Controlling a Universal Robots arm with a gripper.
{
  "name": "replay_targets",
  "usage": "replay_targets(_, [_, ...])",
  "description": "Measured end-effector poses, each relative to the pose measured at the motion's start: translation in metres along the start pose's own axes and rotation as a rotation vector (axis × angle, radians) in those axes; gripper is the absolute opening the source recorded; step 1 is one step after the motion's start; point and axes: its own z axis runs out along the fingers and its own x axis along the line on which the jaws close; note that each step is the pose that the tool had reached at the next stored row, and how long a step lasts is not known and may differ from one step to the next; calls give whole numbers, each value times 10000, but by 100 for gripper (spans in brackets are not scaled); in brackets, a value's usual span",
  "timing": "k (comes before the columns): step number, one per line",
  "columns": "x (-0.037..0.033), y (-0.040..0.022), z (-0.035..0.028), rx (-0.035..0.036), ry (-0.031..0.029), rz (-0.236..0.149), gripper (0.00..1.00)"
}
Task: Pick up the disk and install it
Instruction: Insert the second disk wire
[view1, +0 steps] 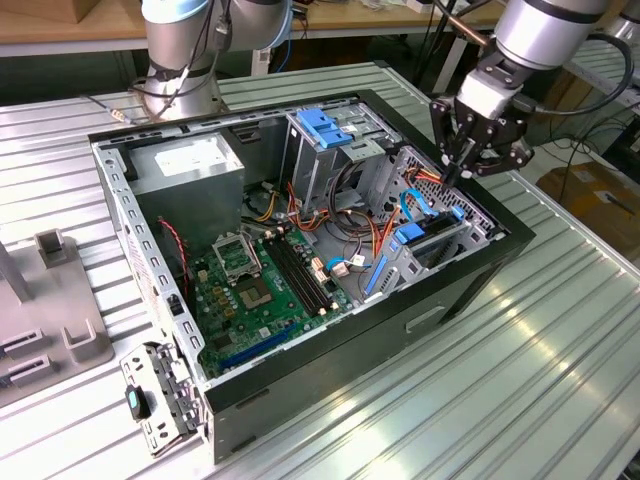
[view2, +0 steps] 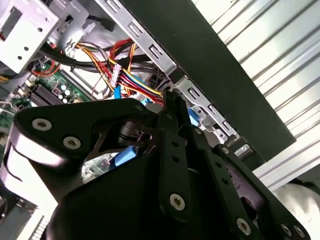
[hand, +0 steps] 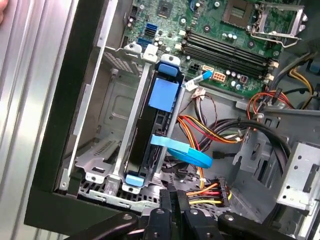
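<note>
One gripper (view1: 462, 168) hangs over the open computer case (view1: 470, 285), near the middle of the case's upper-right edge in the exterior view, its black fingers (hand: 172, 210) drawn close together with nothing seen between them. Its tips sit just above the case's edge, beside a bundle of red, yellow and orange wires (view2: 131, 79).

Just below the gripper, inside the case, the disk (hand: 150, 137) stands on edge in a grey metal drive bay (hand: 102, 150). In the first wrist view it shows as a dark slab held in a blue plastic rail frame, with a blue tab (hand: 164, 93) on its upper side and a smaller blue clip (hand: 134, 180) at the end nearest the gripper. Its labelled face cannot be made out, so no writing on it can be read. A flat blue cable (hand: 185, 152) curls away from the disk, touching it near the middle.

Farther from the gripper lies the green motherboard (view1: 255, 290), with memory slots (hand: 232, 49) and a processor socket (hand: 272, 20). Beyond that sits a grey power-supply box (view1: 190, 170) bearing a white label whose print is too small to read. The case rests on a ribbed metal desk (view1: 520, 380).
</note>
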Motion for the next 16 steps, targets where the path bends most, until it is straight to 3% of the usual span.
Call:
replay_targets(3, [0, 1, 6, 6, 46, 468, 16])
replay_targets(11, [-9, 35, 18, 10, 64, 658, 16])
replay_targets(16, [-8, 37, 33, 23, 148, 1520, 16])
